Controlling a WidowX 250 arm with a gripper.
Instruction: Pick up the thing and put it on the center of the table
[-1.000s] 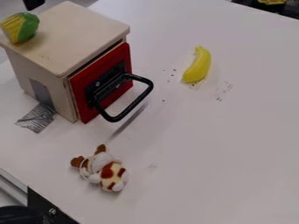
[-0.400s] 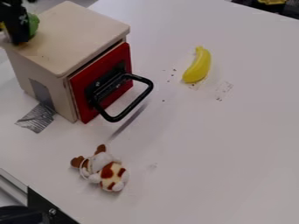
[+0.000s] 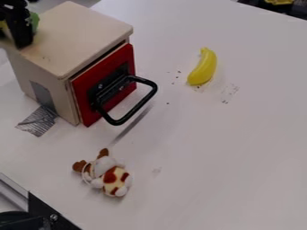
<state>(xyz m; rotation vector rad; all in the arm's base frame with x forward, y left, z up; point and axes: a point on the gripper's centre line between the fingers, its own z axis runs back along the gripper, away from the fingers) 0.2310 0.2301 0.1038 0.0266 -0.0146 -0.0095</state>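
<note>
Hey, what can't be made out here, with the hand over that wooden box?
All in the camera view:
- Most of the green-and-yellow toy: behind the hand.
- Whether it is gripped: the hand covers any contact.
- The wooden box's inside: behind its red door.
- The yellow object: cut off by the top edge.

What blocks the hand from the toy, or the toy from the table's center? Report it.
Nothing visible blocks the hand from the yellow-green toy. Toward the table's center, the box's red door and its black handle lie along the way, lower down.
</note>
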